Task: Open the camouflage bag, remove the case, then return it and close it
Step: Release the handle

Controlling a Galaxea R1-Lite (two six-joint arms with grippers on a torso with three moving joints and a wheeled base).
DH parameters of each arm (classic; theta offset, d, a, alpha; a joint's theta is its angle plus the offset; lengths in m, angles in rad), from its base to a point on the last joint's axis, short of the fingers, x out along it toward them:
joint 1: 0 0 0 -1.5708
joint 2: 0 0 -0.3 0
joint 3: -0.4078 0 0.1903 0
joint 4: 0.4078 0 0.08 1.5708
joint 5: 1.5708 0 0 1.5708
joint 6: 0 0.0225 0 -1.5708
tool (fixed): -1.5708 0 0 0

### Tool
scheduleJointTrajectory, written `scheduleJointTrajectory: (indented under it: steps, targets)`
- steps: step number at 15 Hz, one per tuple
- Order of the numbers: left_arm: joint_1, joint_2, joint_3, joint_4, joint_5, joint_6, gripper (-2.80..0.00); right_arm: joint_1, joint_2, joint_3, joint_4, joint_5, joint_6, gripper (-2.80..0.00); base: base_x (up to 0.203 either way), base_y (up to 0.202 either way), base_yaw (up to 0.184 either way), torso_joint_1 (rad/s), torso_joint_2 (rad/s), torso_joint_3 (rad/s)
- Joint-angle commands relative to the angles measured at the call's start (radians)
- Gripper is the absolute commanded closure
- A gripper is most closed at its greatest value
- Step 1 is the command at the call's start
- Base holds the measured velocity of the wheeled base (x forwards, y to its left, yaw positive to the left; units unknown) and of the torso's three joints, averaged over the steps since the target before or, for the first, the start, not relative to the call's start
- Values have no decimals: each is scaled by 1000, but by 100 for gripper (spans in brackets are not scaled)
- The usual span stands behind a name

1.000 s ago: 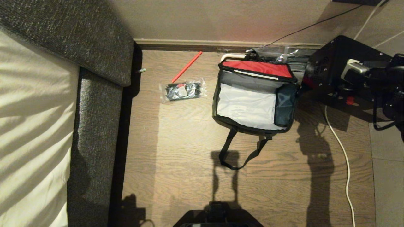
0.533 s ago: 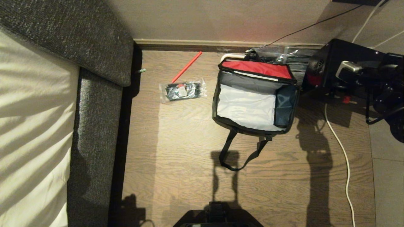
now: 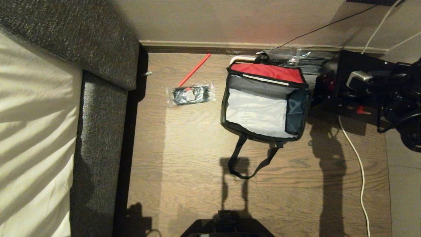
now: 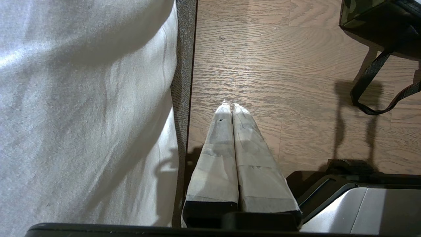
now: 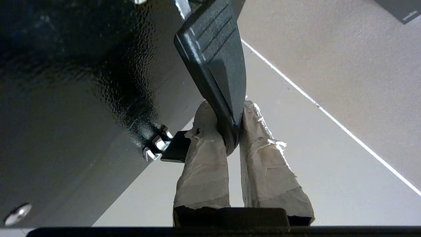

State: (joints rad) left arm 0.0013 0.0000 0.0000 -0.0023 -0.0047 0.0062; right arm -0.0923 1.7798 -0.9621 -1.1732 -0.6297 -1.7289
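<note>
The camouflage bag (image 3: 263,108) lies open on the wooden floor, its red-lined flap (image 3: 266,70) folded back and its pale inside empty. One camouflage corner of the bag (image 4: 358,13) also shows in the left wrist view. The black case (image 3: 345,72) hangs in the air to the right of the bag. My right gripper (image 5: 227,108) is shut on the case's dark strap handle (image 5: 213,52), with the speckled case body (image 5: 82,82) beside the fingers. My left gripper (image 4: 229,106) is shut and empty, low beside the bed edge.
A dark bed frame with a white mattress (image 3: 98,98) fills the left side. A clear packet of black items (image 3: 190,94) and a red stick (image 3: 194,69) lie left of the bag. The bag's black strap (image 3: 240,158) trails toward me. A white cable (image 3: 357,154) runs along the right.
The case, held by my right gripper, has moved down a little. The bag and the left arm have not moved.
</note>
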Motion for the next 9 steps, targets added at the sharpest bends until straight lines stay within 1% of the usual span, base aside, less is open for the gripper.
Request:
scheduleJointTrajectory:
  steps: [1, 6, 9]
  targets:
    - [0, 0, 2, -1, 0, 0, 0, 3, 24, 0, -11, -2, -8, 0, 0, 0, 0, 0, 0, 0]
    - [0, 0, 2, -1, 0, 0, 0, 46, 84, -7, -42, -2, -5, 0, 0, 0, 0, 0, 0, 0]
    - [0, 0, 2, -1, 0, 0, 0, 93, 99, -31, -45, -2, 36, 0, 0, 0, 0, 0, 0, 0]
